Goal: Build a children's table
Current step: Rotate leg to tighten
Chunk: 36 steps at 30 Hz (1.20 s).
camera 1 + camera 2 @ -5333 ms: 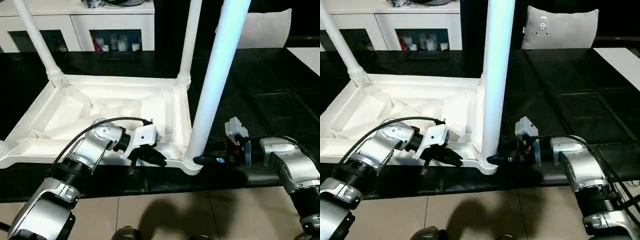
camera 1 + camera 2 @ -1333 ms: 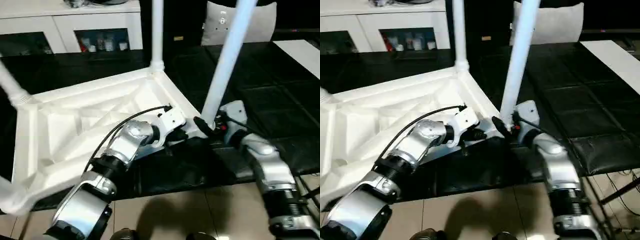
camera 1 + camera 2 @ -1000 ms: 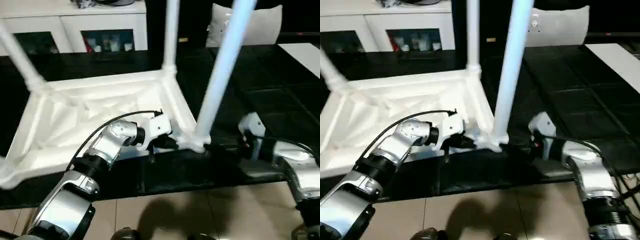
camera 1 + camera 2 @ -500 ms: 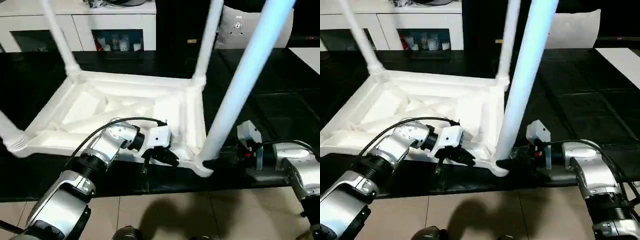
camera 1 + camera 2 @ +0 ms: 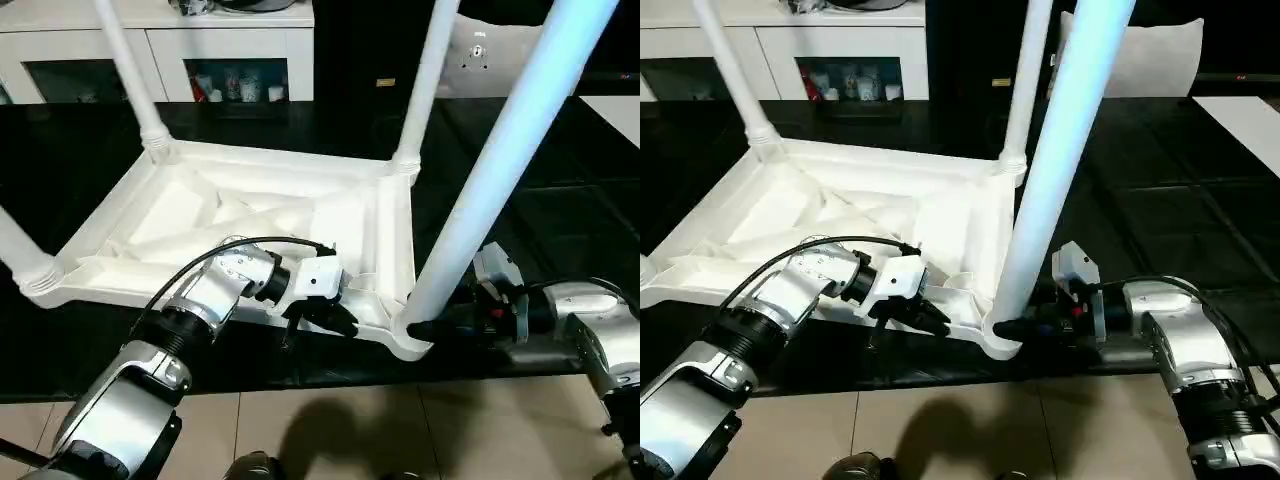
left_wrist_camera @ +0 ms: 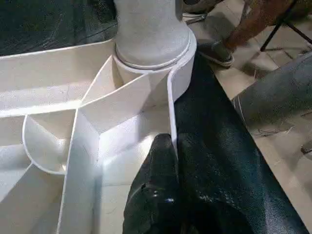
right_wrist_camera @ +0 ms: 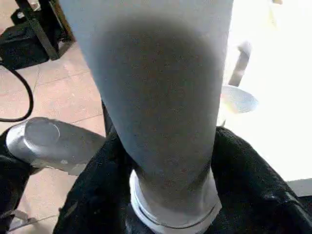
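Could well go wrong at the near-right corner of the upturned white plastic children's table point(image 5: 250, 160), lying ribbed underside up on the black padded table point(image 5: 560, 220). Sits close to the near edge there by the look of it, above the tiled floor point(image 5: 330, 420), so any hard shove could slide or tip the whole thing off. Might also lever the long tapered white near-right leg point(image 5: 500, 170) crooked in its round corner socket point(image 5: 410, 335) if pushed sideways and not straight down along its length. Cannot tell from here whether seated fully home or only part way. Could flex or slip free of the thin white rim wall point(image 6: 171, 112), too, since pinched only along its edge.

Left fingers point(image 6: 163, 161): clenched on that rim wall, one on the inside and one on the outside, just beside the corner socket. Looks a bracing hold, judged from its place right next to the joint.

Right fingers point(image 7: 243, 180): wrapped about the foot of the near-right leg, one either side, just above the collar where leg meets socket. Appear closed onto it, touching on both sides.

Elsewhere on the top: far-left leg point(image 5: 130, 70) and far-right leg point(image 5: 425, 90) standing in their sockets, near-left leg point(image 5: 20, 255) likewise at the left edge. Seems close to finished, with only this last joint left to press tight.
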{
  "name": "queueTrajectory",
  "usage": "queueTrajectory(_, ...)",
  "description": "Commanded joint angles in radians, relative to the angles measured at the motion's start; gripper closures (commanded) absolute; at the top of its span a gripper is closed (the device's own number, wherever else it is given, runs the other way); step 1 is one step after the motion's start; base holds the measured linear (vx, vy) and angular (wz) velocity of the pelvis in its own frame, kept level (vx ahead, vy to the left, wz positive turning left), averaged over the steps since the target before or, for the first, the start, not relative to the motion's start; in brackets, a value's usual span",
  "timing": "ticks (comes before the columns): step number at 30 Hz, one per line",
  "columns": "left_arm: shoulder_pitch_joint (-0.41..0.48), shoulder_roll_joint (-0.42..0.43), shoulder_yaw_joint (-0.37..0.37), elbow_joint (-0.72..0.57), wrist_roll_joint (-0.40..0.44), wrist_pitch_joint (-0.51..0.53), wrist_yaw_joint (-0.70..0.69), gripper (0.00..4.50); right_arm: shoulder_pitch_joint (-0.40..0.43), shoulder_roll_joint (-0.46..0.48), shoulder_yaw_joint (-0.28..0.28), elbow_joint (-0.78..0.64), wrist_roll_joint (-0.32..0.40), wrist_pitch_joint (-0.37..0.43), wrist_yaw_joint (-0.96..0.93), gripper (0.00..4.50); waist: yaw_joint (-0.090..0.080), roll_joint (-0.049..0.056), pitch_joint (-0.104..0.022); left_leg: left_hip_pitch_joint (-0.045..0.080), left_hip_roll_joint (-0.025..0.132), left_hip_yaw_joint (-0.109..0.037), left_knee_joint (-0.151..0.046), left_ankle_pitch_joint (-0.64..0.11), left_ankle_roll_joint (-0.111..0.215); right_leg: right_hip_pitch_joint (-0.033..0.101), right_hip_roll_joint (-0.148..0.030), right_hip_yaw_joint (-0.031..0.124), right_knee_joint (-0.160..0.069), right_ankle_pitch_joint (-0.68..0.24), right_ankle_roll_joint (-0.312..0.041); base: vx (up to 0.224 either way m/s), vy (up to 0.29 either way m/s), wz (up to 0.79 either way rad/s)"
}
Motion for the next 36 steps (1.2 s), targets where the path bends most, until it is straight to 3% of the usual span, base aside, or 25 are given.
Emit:
queueTrajectory(1,-0.015,-0.002,-0.005,-0.017,0.001,-0.020,0.005,4.50,-0.011,-0.006,0.019,-0.002,0.011,0.012,0.040,2.45,-0.004,-0.014,-0.080,0.034,0.061,-0.025,-0.072,-0.256,0.059,0.043,-0.060,0.031,-0.071,-0.271,-0.247,0.000,0.000,0.00)
queueTrajectory(7,-0.018,-0.013,0.007,-0.003,0.001,-0.005,0.032,4.50,0.003,0.002,0.024,-0.023,0.022,0.026,0.034,2.55,-0.003,-0.014,-0.081,0.034,0.061,-0.025,-0.071,-0.246,0.063,0.043,-0.059,0.030,-0.070,-0.259,-0.249,0.000,0.000,0.00)
queueTrajectory(8,-0.018,-0.021,0.014,-0.002,-0.002,0.010,0.047,4.50,0.016,0.015,0.019,-0.045,0.033,0.044,0.008,2.55,-0.002,-0.009,-0.081,0.034,0.061,-0.026,-0.071,-0.246,0.062,0.043,-0.060,0.030,-0.069,-0.257,-0.250,0.000,0.000,0.00)
queueTrajectory(10,-0.020,-0.038,0.029,-0.002,-0.009,0.044,0.080,4.50,0.035,0.046,0.002,-0.071,0.040,0.056,-0.053,2.55,-0.002,-0.012,-0.080,0.033,0.061,-0.025,-0.072,-0.251,0.059,0.043,-0.059,0.031,-0.070,-0.263,-0.247,0.000,0.000,0.00)
queueTrajectory(11,-0.023,-0.045,0.035,-0.001,-0.010,0.059,0.096,4.50,0.039,0.057,-0.004,-0.078,0.046,0.076,-0.075,2.55,-0.004,-0.009,-0.079,0.033,0.060,-0.026,-0.074,-0.264,0.054,0.042,-0.059,0.030,-0.074,-0.281,-0.242,0.000,0.000,0.00)
queueTrajectory(17,-0.066,-0.132,0.070,0.046,0.005,0.145,0.274,4.50,0.097,0.147,-0.019,-0.185,0.040,0.138,-0.264,2.55,-0.014,-0.012,-0.072,0.042,0.056,-0.030,-0.078,-0.331,0.017,0.034,-0.060,0.031,-0.093,-0.417,-0.192,0.000,0.000,0.00)
queueTrajectory(20,-0.091,-0.174,0.089,0.078,0.012,0.181,0.362,4.50,0.100,0.192,-0.027,-0.196,0.008,0.175,-0.374,2.56,-0.024,-0.011,-0.069,0.042,0.053,-0.034,-0.082,-0.359,0.002,0.034,-0.061,0.028,-0.098,-0.467,-0.171,0.000,0.000,0.00)
queueTrajectory(21,-0.100,-0.189,0.096,0.089,0.013,0.195,0.390,4.50,0.091,0.218,-0.035,-0.185,-0.010,0.189,-0.434,2.56,-0.029,-0.003,-0.069,0.043,0.051,-0.037,-0.083,-0.371,-0.003,0.034,-0.061,0.027,-0.101,-0.478,-0.167,0.000,0.000,0.00)
queueTrajectory(23,-0.116,-0.210,0.106,0.109,0.016,0.214,0.440,4.50,0.070,0.260,-0.046,-0.158,-0.054,0.196,-0.541,2.57,-0.041,-0.007,-0.070,0.043,0.048,-0.038,-0.084,-0.385,-0.016,0.031,-0.059,0.024,-0.103,-0.498,-0.156,0.000,0.000,0.00)
queueTrajectory(24,-0.131,-0.228,0.116,0.126,0.018,0.229,0.483,4.50,0.050,0.294,-0.052,-0.133,-0.089,0.199,-0.633,2.57,-0.047,-0.012,-0.070,0.039,0.045,-0.041,-0.085,-0.382,-0.018,0.037,-0.061,0.022,-0.105,-0.511,-0.144,0.000,0.000,0.00)
queueTrajectory(25,-0.133,-0.230,0.118,0.129,0.018,0.231,0.489,4.50,0.047,0.299,-0.054,-0.129,-0.094,0.200,-0.647,2.57,-0.047,-0.012,-0.070,0.039,0.045,-0.041,-0.085,-0.382,-0.018,0.037,-0.061,0.022,-0.105,-0.511,-0.144,0.000,0.000,0.00)
queueTrajectory(26,-0.149,-0.245,0.127,0.147,0.018,0.237,0.523,4.50,0.025,0.336,-0.073,-0.105,-0.108,0.215,-0.737,2.57,-0.060,-0.006,-0.070,0.037,0.041,-0.040,-0.085,-0.380,-0.015,0.033,-0.059,0.022,-0.109,-0.509,-0.142,0.000,0.000,0.00)
queueTrajectory(27,-0.159,-0.254,0.134,0.159,0.018,0.239,0.543,4.50,0.011,0.361,-0.086,-0.091,-0.115,0.227,-0.795,2.58,-0.067,-0.006,-0.074,0.040,0.041,-0.041,-0.083,-0.384,-0.013,0.034,-0.059,0.021,-0.110,-0.509,-0.140,0.000,0.000,0.00)
queueTrajectory(31,-0.192,-0.278,0.151,0.199,0.022,0.235,0.595,4.50,-0.034,0.438,-0.128,-0.048,-0.153,0.235,-0.992,2.59,-0.082,-0.003,-0.079,0.032,0.040,-0.037,-0.083,-0.338,0.004,0.037,-0.055,0.025,-0.102,-0.393,-0.167,0.000,0.000,0.00)
queueTrajectory(33,-0.211,-0.289,0.152,0.222,0.034,0.210,0.620,4.50,-0.074,0.505,-0.186,-0.019,-0.149,0.258,-1.126,2.59,-0.085,-0.003,-0.082,0.028,0.038,-0.034,-0.082,-0.303,0.017,0.039,-0.054,0.027,-0.095,-0.329,-0.188,0.000,0.000,0.00)
queueTrajectory(35,-0.219,-0.294,0.144,0.241,0.049,0.177,0.635,4.50,-0.088,0.530,-0.199,-0.019,-0.174,0.261,-1.189,2.03,-0.083,-0.004,-0.087,0.028,0.040,-0.032,-0.079,-0.253,0.027,0.042,-0.052,0.027,-0.088,-0.257,-0.201,0.000,0.000,0.00)
queueTrajectory(36,-0.219,-0.294,0.141,0.245,0.052,0.168,0.636,4.50,-0.088,0.529,-0.197,-0.022,-0.185,0.258,-1.199,2.03,-0.080,-0.002,-0.089,0.029,0.039,-0.029,-0.076,-0.221,0.040,0.045,-0.053,0.028,-0.083,-0.200,-0.215,0.000,0.000,0.00)
